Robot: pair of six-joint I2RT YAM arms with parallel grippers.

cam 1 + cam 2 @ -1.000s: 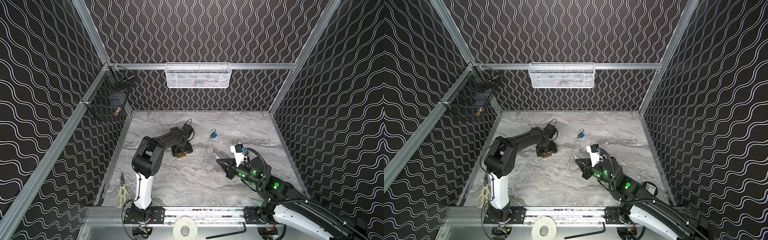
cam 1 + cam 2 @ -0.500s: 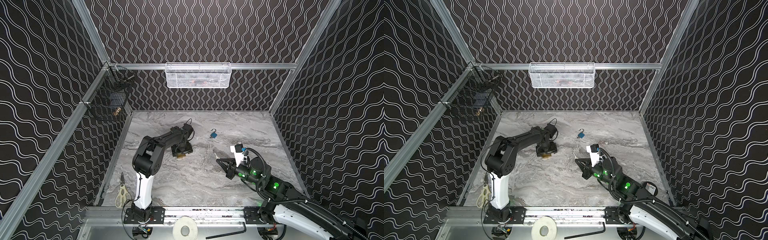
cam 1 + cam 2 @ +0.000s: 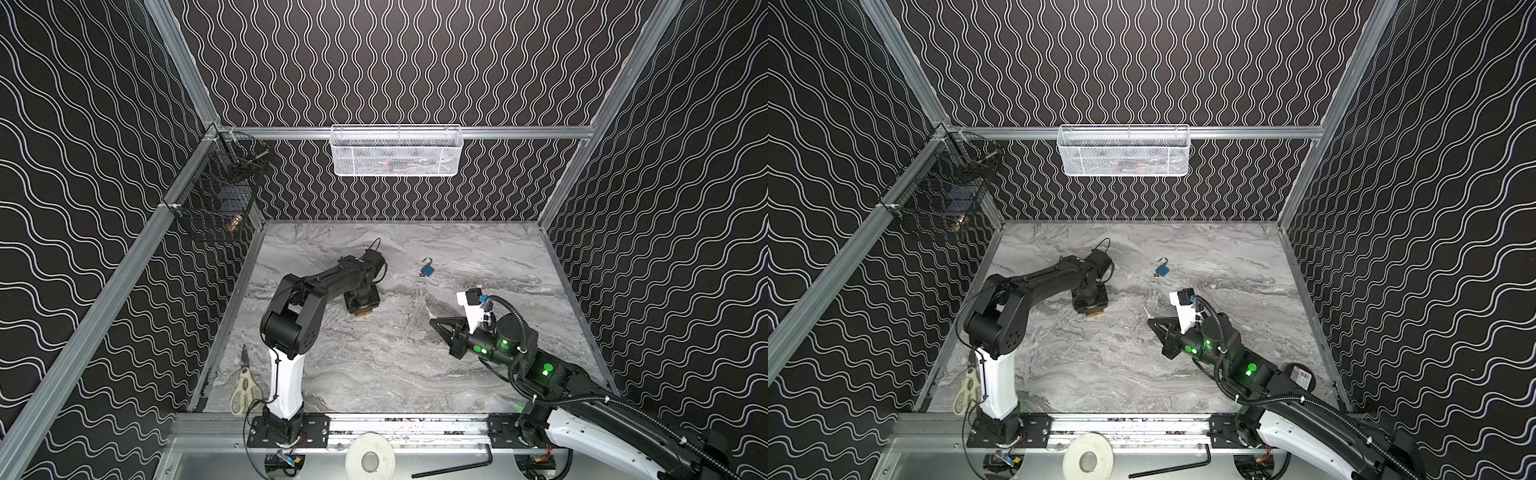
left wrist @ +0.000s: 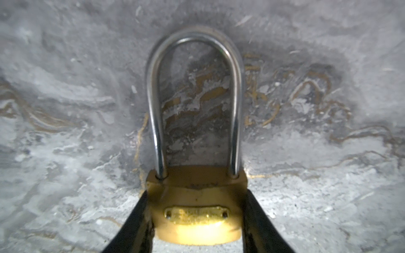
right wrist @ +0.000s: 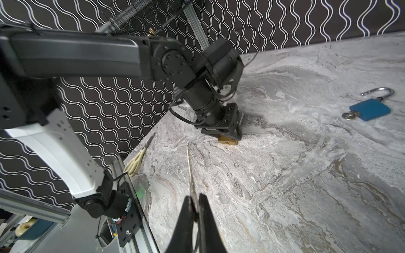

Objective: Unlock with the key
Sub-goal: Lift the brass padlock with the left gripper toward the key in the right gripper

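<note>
- left gripper (image 4: pixel 196 193) clamped the brass padlock (image 4: pixel 197 221) by its sides on the desk (image 4: pixel 65 109).
- right gripper (image 5: pixel 195 198) pinched the key (image 5: pixel 190 168), blade aimed at the padlock's exposed base, well apart.

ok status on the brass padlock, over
Left gripper clamped on brass padlock, shackle closed. Right gripper shut on key, held clear of lock. Nothing between; blue padlock lies aside.
</note>
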